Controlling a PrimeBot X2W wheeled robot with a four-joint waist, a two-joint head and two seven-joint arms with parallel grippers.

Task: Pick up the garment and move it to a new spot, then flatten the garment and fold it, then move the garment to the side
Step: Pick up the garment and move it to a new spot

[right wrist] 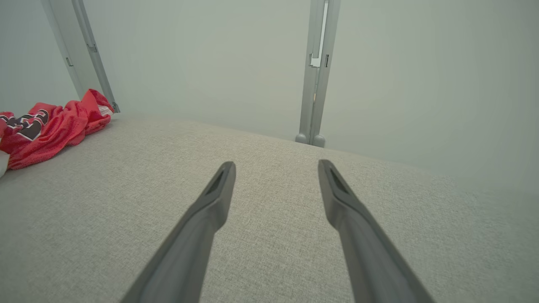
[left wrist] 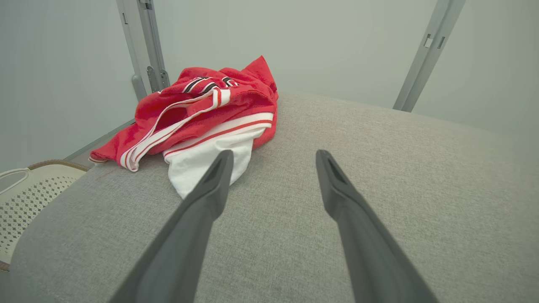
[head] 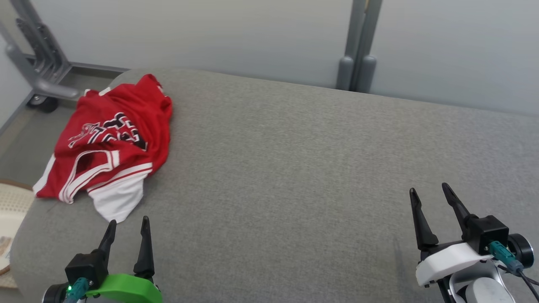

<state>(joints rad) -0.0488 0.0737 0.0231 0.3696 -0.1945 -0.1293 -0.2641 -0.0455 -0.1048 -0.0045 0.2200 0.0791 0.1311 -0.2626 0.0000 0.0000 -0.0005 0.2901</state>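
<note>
The left claw (head: 128, 222) sits low at the near left edge of the grey padded surface (head: 294, 168), its two dark fingers spread wide and pinching nothing. In its own wrist view the left claw (left wrist: 273, 155) points along the surface with open cloth-free space between the fingers.

The garment (head: 113, 139), a red jersey with white trim and black lettering, lies crumpled in a heap on the far left part of the surface, just ahead of this claw and slightly to its left. Its white hem (left wrist: 202, 162) trails toward the claw, and the left finger's tip appears to overlap that hem in the wrist view; whether it touches the cloth I cannot tell. Part of the heap hangs at the surface's left edge, above a pale perforated basket (head: 12, 202) standing beside it.

The right claw (head: 429, 189) rests at the near right, also spread wide and empty. The garment (right wrist: 46, 126) is well apart from it, off at the far left of its wrist view, with a broad stretch of bare surface between.

By my reading, the task has barely begun: the garment is bunched and ungripped, so the pick-up, the move to a new spot, the flattening, the folding and the setting aside all remain.
</note>
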